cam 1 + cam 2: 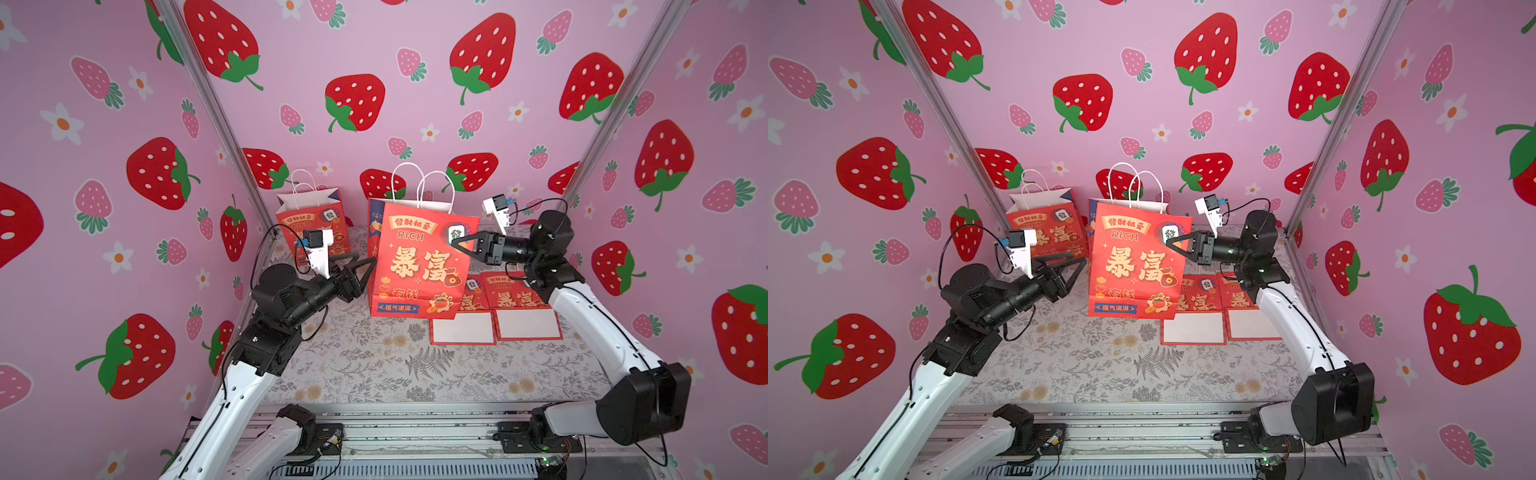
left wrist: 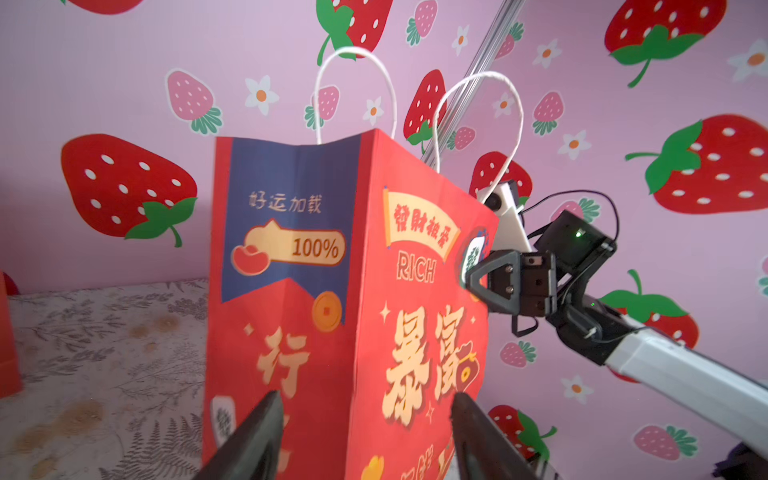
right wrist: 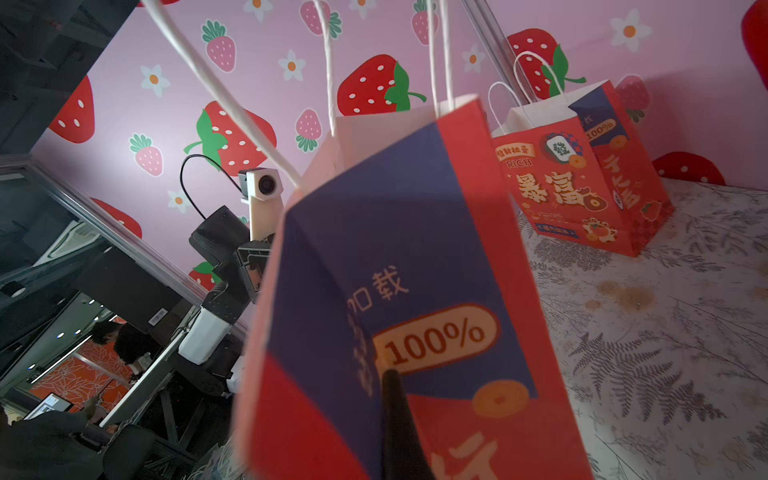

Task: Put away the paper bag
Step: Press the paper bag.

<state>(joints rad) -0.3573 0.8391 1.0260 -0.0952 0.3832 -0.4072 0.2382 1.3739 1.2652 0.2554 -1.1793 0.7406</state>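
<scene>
Paper bag [image 1: 419,266] is upright mid-table [image 1: 374,365], leaning slightly, printed front toward the camera in both top views. Its white handles [image 1: 415,183] stand up. Can't tell whether the base is fully seated on the table. The lower right corner overlaps the nearer of two flat bags [image 1: 465,307] lying on the table at the right. Right gripper [image 1: 455,241] comes in from the right side, level with the upper part of the bag, and is clenched on the bag's front right edge near the top. The left wrist view shows it pinching that edge [image 2: 478,282]. Left gripper [image 1: 368,272] sits at the bag's left edge, lower down, and is released with the jaws spread. In the left wrist view its fingers [image 2: 257,436] straddle the front left corner fold, one in front of the blue-and-red side panel and one in front of the printed front. Can't tell if either actually touches the paper. Second bag [image 1: 311,224] of the same print stands against the back wall, behind the left gripper and apart from the paper bag.
</scene>
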